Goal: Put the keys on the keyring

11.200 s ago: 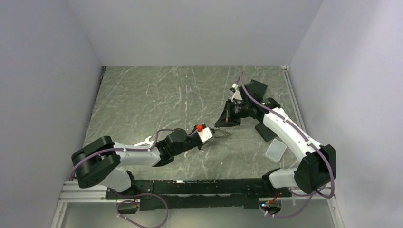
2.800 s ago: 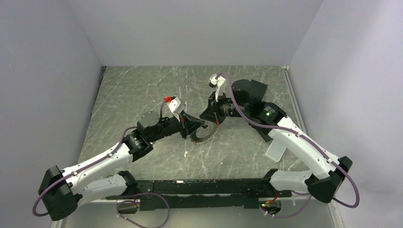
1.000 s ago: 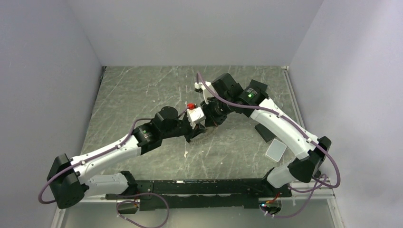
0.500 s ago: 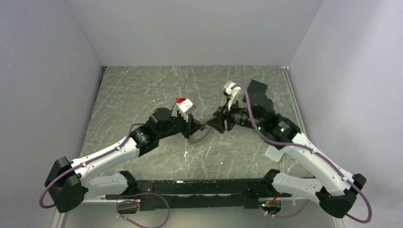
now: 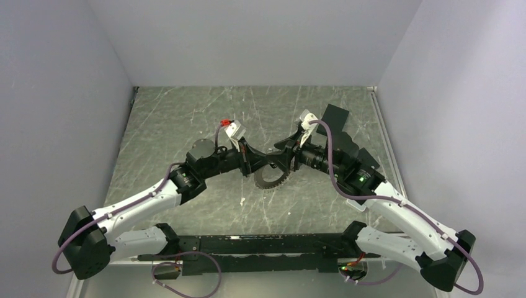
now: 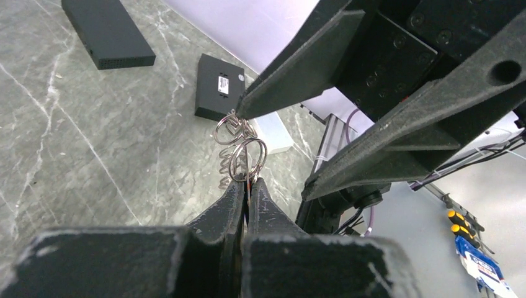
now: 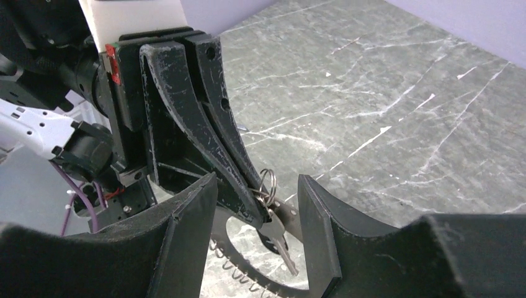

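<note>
While the arms are facing each other above the table (image 5: 186, 124), left gripper (image 5: 265, 166): pinching shut on wire rings (image 6: 231, 132), likely steadying them for threading
right gripper (image 7: 257, 183): standing open, straddling that pinch
keyring (image 5: 271, 187): hanging just below both, off the table

A robotics lab cell: plain pale walls (image 5: 248, 37) box in a marble-look tabletop (image 5: 186, 124); at 6 o'clock a metal rail (image 5: 260, 243) carries left arm (image 5: 136, 202) and right arm (image 5: 397, 208).

The gap between the spread jaws of the right gripper (image 5: 280, 161) is filled by the tip of the left gripper (image 6: 248, 185) and the wire rings pinched in it. Bare table (image 5: 173, 118) is found at the upper left of the top view. Black boxes (image 5: 335, 115) are set at the upper right.
</note>
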Robot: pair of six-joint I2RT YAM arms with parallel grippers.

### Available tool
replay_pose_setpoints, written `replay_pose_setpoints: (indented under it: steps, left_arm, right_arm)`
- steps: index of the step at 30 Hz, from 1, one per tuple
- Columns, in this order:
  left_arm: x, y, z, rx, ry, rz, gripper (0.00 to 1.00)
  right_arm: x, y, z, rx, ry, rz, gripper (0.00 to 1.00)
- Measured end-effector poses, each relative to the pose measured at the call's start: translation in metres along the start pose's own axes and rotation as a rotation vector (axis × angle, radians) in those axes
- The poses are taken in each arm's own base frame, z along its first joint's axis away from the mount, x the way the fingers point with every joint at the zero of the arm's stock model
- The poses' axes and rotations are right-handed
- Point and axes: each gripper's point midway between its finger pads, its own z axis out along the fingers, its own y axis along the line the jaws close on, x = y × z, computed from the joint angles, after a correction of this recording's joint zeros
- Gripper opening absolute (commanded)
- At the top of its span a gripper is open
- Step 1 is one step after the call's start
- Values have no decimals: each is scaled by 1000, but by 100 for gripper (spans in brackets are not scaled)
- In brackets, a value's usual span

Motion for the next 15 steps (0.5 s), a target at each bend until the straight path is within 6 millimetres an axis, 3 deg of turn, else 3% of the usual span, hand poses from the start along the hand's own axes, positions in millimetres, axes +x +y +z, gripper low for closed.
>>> replay_pose_setpoints:
  steps: [13, 14, 15]
  left_arm:
    - [-4, -5, 0, 40, -29, -31, 0]
    - [-5, -6, -1, 42, -35, -32, 0]
    - [-5, -5, -1, 44, -38, -32, 0]
  right_arm:
    - [5, -3, 7, 6, 13, 11, 52]
    - [5, -4, 7, 12, 14, 13, 28]
    - [5, -5, 7, 18, 15, 16, 18]
